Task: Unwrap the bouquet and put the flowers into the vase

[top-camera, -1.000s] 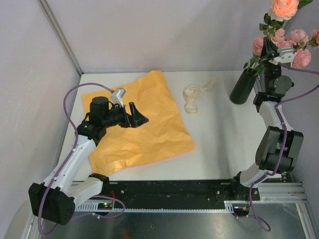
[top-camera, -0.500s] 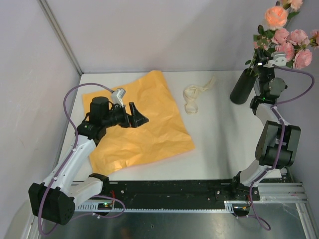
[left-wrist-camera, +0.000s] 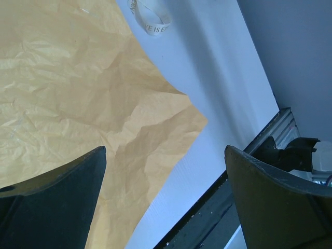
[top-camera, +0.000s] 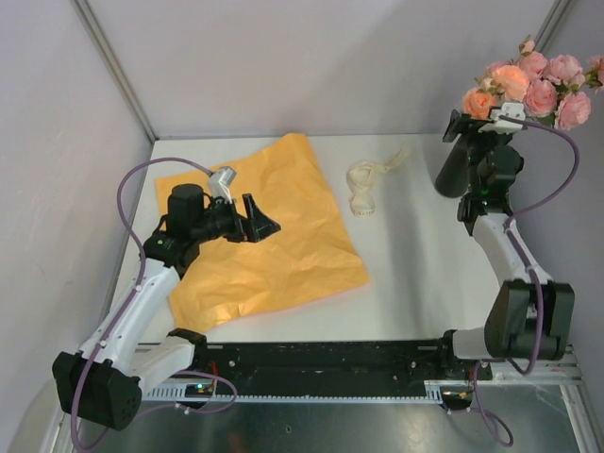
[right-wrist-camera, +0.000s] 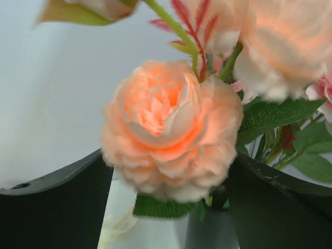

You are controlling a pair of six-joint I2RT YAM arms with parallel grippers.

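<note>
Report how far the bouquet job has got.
Done: the paper lies spread flat with the ribbon loose beside it, so the bouquet is unwrapped. In hand: the flowers stand above the vase, with the right gripper open around them; whether they sit fully inside is hidden. The left gripper hangs open over the paper. Remaining: confirm seating, withdraw.

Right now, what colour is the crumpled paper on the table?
Orange-yellow, plain; the paper shows best from the top camera.

Paper sheet (top-camera: 274, 236) is crinkly and matt, vase (top-camera: 450, 177) is matt black, tabletop (top-camera: 415, 274) is smooth white, ribbon (left-wrist-camera: 150, 15) looks kinda satiny.
</note>
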